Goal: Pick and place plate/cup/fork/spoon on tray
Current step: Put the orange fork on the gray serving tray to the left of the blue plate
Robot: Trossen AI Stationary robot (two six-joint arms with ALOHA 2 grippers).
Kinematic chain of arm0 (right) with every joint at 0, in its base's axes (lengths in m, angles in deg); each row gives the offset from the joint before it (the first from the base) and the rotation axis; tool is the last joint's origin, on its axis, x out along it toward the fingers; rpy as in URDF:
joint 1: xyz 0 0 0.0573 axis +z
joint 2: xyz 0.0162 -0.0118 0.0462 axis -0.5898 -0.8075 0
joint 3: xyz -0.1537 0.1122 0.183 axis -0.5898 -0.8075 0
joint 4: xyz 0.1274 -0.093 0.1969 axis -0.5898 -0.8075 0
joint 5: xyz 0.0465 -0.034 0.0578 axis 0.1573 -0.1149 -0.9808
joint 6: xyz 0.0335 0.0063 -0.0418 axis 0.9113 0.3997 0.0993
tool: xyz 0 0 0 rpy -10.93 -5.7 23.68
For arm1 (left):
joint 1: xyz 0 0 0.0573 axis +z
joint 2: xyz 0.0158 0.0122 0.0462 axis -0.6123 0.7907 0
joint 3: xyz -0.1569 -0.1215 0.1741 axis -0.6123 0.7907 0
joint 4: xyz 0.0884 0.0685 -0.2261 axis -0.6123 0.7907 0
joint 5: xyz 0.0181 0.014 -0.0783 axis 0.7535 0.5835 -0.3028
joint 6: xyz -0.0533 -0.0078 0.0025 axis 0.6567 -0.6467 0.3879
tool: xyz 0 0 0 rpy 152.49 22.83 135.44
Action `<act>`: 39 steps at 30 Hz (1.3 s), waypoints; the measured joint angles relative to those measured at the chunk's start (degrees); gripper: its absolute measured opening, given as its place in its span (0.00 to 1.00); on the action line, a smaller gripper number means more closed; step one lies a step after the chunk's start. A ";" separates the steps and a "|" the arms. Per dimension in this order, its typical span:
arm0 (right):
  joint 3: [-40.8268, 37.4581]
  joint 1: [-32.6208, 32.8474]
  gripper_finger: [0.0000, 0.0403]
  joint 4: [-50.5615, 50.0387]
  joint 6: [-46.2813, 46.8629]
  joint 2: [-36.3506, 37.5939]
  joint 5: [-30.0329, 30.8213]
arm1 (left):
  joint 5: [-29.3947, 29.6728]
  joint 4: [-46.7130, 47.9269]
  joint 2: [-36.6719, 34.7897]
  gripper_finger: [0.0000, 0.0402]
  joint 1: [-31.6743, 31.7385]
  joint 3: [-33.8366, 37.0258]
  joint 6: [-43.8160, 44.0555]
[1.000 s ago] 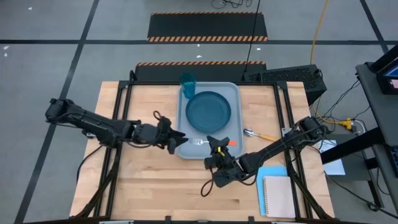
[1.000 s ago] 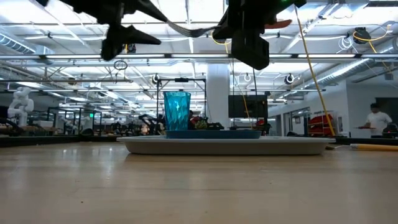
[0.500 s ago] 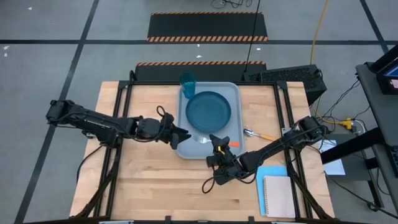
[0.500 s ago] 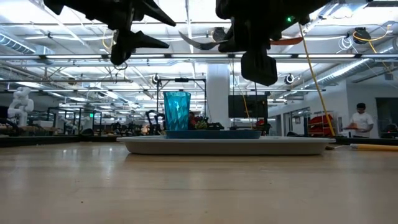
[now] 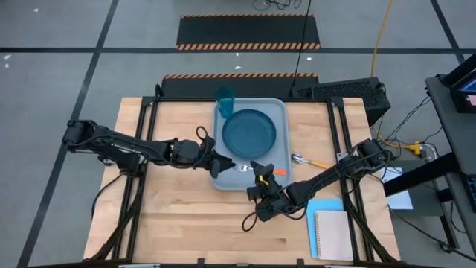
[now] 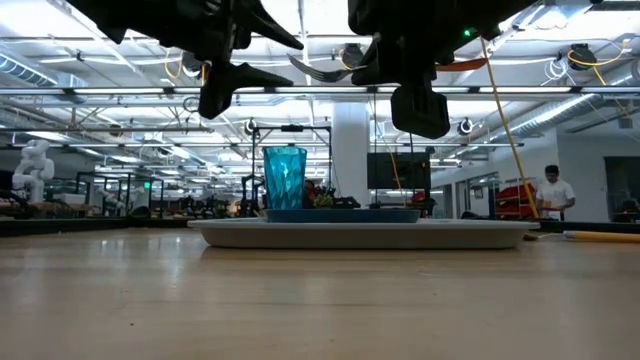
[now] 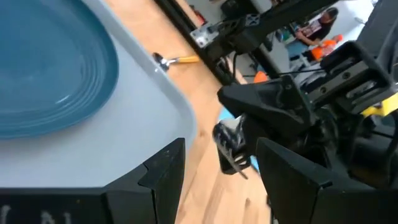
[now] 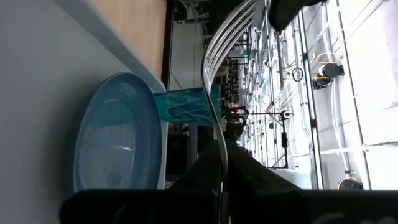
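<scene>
The right hand (image 5: 259, 173) hovers over the lower edge of the tray (image 5: 278, 112), a little below the centre of the high view. Its fingers are pressed together on the fork (image 5: 245, 168), pinching it at the silver neck. The silver tines point to the left of the frame, toward the left hand (image 5: 223, 165). In the right wrist view the fork (image 8: 222, 37) shows as long curved silver tines, shiny, rising from between the dark fingers.

The left hand hangs above the lower left corner of the tray, with its two fingers spread and nothing between them. Its tips are just beside the tines — I cannot tell if they touch. In the left wrist view the two dark fingers (image 7: 165, 163) stand apart, and the tines (image 7: 229, 138) show beyond them, held in the right hand (image 7: 273, 106).

The tray is light grey-blue with rounded corners and lies on the wooden desk (image 5: 178, 216), in the upper middle of it. The plate (image 5: 249, 132) is dark blue and round and lies on the tray. The cup (image 5: 224, 99) is teal, see-through and upright, in the tray's upper left corner, just beside the plate.

The spoon (image 5: 306, 160) lies on the desk right of the tray — silver bowl toward the tray, orange handle pointing away. It is close to the tray's rim but not on it.
</scene>
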 joint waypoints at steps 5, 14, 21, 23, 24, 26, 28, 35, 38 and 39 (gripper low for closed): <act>-0.02 0.00 0.00 -0.04 -1.10 0.00 -0.02 | -0.06 0.10 -0.04 0.50 0.41 0.00 0.08; -0.07 -0.91 0.00 0.06 -1.57 -0.41 0.26 | -1.80 -3.96 4.09 0.37 0.99 -0.39 1.76; -0.24 -1.40 0.00 0.32 -2.47 -0.68 0.27 | -5.59 -4.91 5.47 0.22 2.26 -0.11 1.51; -0.28 -1.44 0.00 0.35 -2.54 -0.70 0.56 | -5.95 -4.82 5.49 0.19 2.46 -0.11 1.38; -0.28 -1.44 0.00 0.53 -2.54 -0.70 1.17 | -6.00 -4.76 5.44 0.17 2.61 -0.11 1.26; -0.28 -1.42 0.00 0.61 -2.54 -0.70 1.60 | -6.06 -4.70 5.44 0.14 2.77 -0.11 1.07; -0.28 -1.40 0.00 0.56 -2.55 -0.70 1.53 | -6.11 -4.78 5.44 0.09 2.90 -0.11 0.96; -0.28 -1.44 0.00 0.78 -2.60 -0.70 1.12 | -6.06 -4.64 5.46 0.03 3.66 -0.11 -0.11; -0.28 -1.55 0.00 1.14 -1.64 -0.68 -1.90 | -6.18 -4.30 5.44 0.04 3.59 -0.07 -0.55; -0.28 -1.67 0.00 1.56 -0.97 -0.68 -2.67 | -6.31 -4.15 5.44 0.04 3.57 -0.05 -0.86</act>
